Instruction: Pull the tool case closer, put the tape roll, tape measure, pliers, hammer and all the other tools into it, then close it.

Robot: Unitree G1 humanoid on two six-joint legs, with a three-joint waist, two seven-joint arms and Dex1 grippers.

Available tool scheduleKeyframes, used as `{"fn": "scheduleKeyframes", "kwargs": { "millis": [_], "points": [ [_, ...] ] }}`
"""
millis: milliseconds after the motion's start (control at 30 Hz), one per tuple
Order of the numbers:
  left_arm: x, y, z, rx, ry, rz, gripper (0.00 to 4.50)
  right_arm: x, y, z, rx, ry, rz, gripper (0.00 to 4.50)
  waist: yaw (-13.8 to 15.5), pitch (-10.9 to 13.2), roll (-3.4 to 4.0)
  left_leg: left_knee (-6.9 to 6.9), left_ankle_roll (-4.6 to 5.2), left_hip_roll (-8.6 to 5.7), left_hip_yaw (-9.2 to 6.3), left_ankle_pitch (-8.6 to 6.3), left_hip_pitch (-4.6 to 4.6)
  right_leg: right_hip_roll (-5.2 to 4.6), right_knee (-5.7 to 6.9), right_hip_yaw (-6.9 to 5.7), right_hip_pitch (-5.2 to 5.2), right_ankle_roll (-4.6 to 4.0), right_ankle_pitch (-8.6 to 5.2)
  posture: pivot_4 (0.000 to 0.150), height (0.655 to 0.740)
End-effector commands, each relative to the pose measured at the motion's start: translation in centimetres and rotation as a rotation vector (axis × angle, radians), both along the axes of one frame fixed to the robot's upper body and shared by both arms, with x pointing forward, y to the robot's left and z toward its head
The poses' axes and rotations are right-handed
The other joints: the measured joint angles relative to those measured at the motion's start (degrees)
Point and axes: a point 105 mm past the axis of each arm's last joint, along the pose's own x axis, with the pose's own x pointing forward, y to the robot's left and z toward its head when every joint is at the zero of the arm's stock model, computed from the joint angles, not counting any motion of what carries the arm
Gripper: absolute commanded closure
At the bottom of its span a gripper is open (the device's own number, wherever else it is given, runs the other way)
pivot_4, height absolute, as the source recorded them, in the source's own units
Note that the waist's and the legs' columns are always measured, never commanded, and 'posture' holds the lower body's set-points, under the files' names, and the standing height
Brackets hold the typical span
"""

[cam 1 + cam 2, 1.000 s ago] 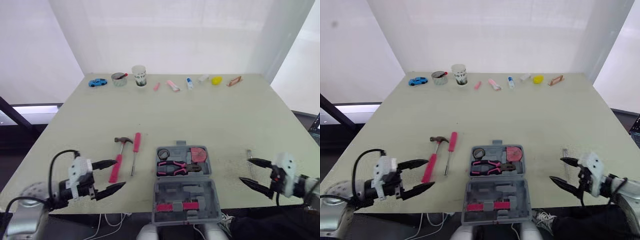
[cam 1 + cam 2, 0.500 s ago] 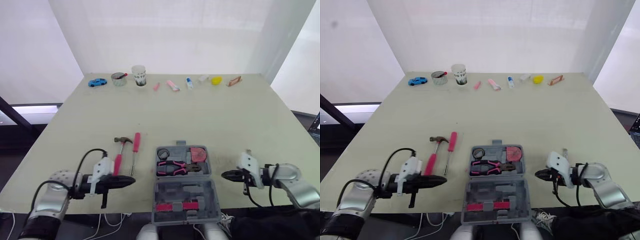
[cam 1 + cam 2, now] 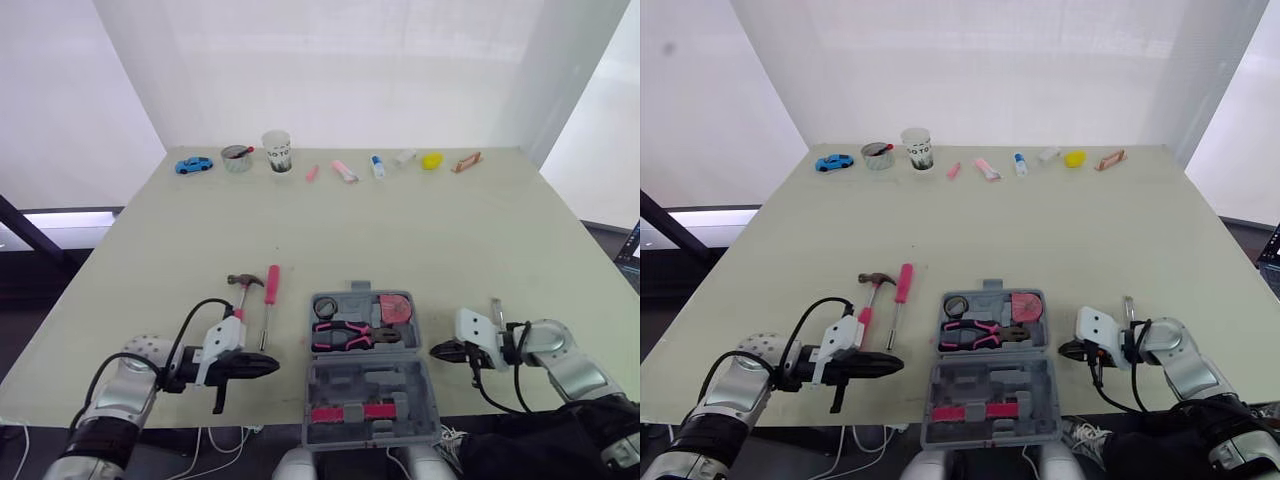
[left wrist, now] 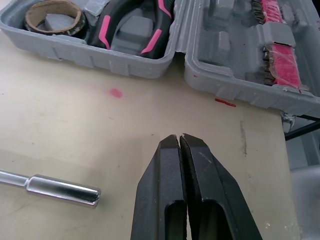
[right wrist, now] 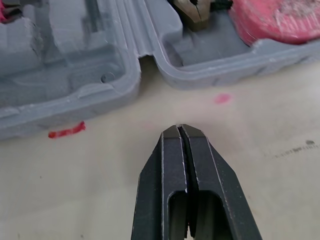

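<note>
The grey plastic tool case (image 3: 335,385) is lying open at the near edge of the pale green table (image 3: 450,230), in the middle between the two arms. In its far half a dark tape roll with a brown cardboard core (image 3: 326,307), a round red tape measure (image 3: 397,308) and black pliers with pink grips (image 3: 350,335) are sitting in their moulded places. To the left of the case a hammer with a pink handle (image 3: 240,298) and a screwdriver with a pink handle (image 3: 271,285) are lying side by side on the table. The left gripper (image 3: 270,366) is staying low just beside the left side of the case, with its tips pointing toward it. In the left wrist view I am seeing its two black fingers (image 4: 200,170) pressed together with nothing between them, and a strip of bare table is separating them from the case wall. The right gripper (image 3: 437,351) is pointing at the case from the right side. Its fingers (image 5: 205,160) are also pressed together and empty, apart from the case. Near it a small metal piece (image 3: 494,308) is lying. Along the far edge a blue toy car (image 3: 195,164), a white cup (image 3: 277,152) and a yellow object (image 3: 432,160) are standing in a row.
</note>
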Motion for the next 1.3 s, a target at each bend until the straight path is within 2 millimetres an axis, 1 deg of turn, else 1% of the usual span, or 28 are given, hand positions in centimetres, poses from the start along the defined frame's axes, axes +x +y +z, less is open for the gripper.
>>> {"fn": "scheduleKeyframes", "kwargs": {
  "millis": [33, 267, 533, 800, 900, 1133, 1300],
  "points": [
    [-0.1, -0.3, 0.0, 0.003, -0.004, -0.025, 4.37, -0.4, 0.8, 0.1, 0.016, -0.008, 0.036, 4.49, -0.02, 0.00, 0.00, 0.00, 0.00, 0.00, 0.01, 0.00, 0.00, 0.00, 0.00, 0.01, 0.00, 0.00, 0.00, 0.150, 0.7400],
    [0.2, -1.0, -0.5, 0.009, 0.010, -0.045, 4.37, -0.6, 1.7, 0.0, 0.027, -0.003, 0.057, 4.49, 0.08, 0.00, 0.00, 0.00, 0.00, 0.00, 0.01, 0.00, -0.02, 0.00, -0.01, 0.01, 0.00, 0.00, 0.00, 0.150, 0.7400],
    [0.5, -2.1, -1.0, 0.002, 0.018, -0.063, 4.37, -0.7, 2.0, -0.1, 0.027, -0.001, 0.067, 4.49, 0.04, -0.01, 0.00, 0.02, 0.00, 0.00, 0.00, 0.00, -0.02, 0.02, 0.00, 0.03, 0.01, 0.00, 0.00, 0.150, 0.7400],
    [1.4, -2.5, -1.7, 0.024, 0.008, -0.030, 4.37, -0.8, 2.1, -0.4, 0.006, -0.004, 0.074, 4.49, 0.08, -0.03, 0.01, 0.06, 0.00, 0.00, -0.01, 0.00, -0.01, 0.03, 0.01, 0.03, 0.02, 0.00, 0.01, 0.150, 0.7400],
    [1.3, -2.9, -1.9, 0.020, 0.011, -0.040, 4.37, -0.8, 2.2, -0.4, 0.008, -0.006, 0.075, 4.49, 0.08, -0.04, 0.02, 0.11, 0.00, 0.00, -0.01, 0.00, 0.00, 0.03, 0.04, 0.03, 0.05, 0.01, 0.01, 0.150, 0.7400],
    [1.2, -5.0, -2.1, -0.006, 0.007, -0.058, 4.37, -0.5, 2.6, -0.4, 0.013, -0.015, 0.075, 4.49, 0.06, -0.04, 0.03, 0.31, 0.00, 0.00, -0.11, -0.01, 0.17, 0.03, 0.02, -0.02, 0.35, 0.01, 0.01, 0.150, 0.7400],
    [1.2, -5.6, -2.5, -0.016, 0.011, -0.043, 4.37, -0.5, 2.8, -0.4, 0.018, -0.014, 0.078, 4.49, 0.02, -0.06, 0.04, 0.34, 0.00, 0.00, -0.15, -0.01, 0.18, 0.04, 0.02, -0.04, 0.39, 0.04, 0.03, 0.150, 0.7400]
  ]
}}
